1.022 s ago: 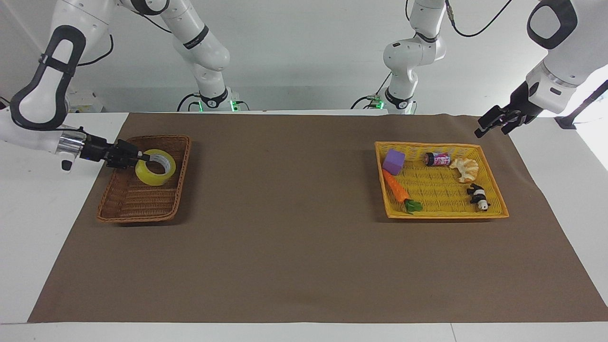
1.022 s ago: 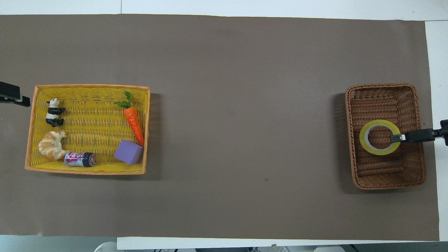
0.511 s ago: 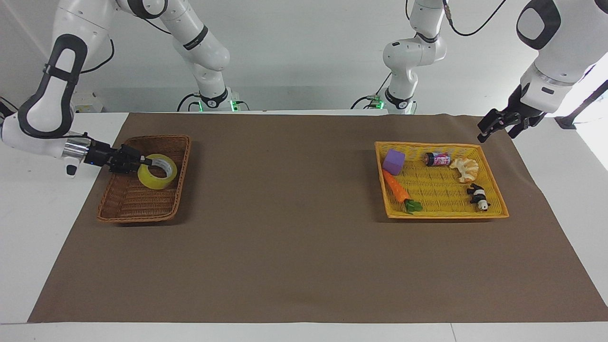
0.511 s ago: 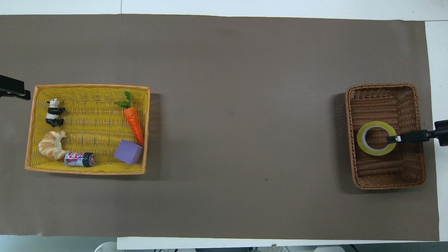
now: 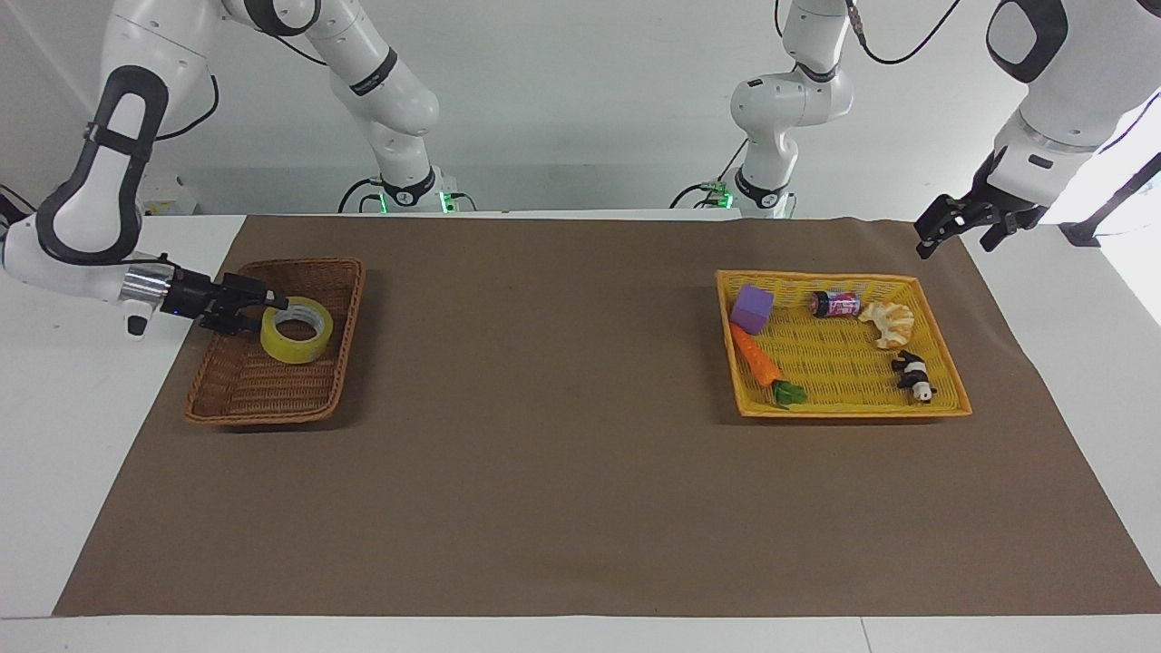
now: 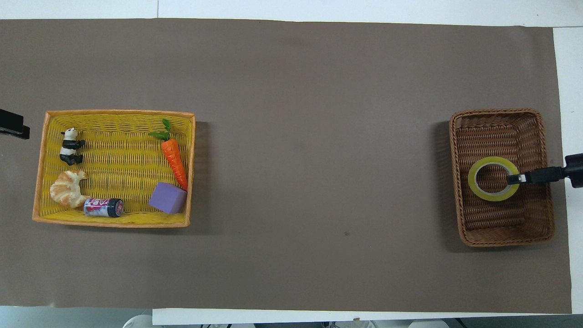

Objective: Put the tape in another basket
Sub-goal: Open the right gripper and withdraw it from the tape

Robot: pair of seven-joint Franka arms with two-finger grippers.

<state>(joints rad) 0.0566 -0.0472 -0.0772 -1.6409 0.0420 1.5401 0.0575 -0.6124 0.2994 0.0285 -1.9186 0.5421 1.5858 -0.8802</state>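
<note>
The yellow tape (image 5: 297, 329) is low inside the dark brown wicker basket (image 5: 238, 399), at the right arm's end of the table. My right gripper (image 5: 269, 307) reaches in sideways over the basket's outer rim and is open at the roll's rim. In the overhead view one finger of the right gripper (image 6: 513, 178) lies over the tape's (image 6: 478, 191) wall, in the basket (image 6: 501, 239). I cannot tell whether the roll rests on the basket floor. My left gripper (image 5: 951, 243) is open and empty, in the air over the mat's corner beside the yellow tray.
The yellow-orange tray basket (image 5: 843, 408) at the left arm's end holds a purple block (image 5: 752, 308), a carrot (image 5: 757, 355), a can (image 5: 835, 304), a croissant (image 5: 888, 323) and a panda figure (image 5: 914, 375). A brown mat (image 5: 562, 453) covers the table.
The right gripper has opened at the tape in the brown basket. The left gripper has drifted a little higher and farther from the yellow tray.
</note>
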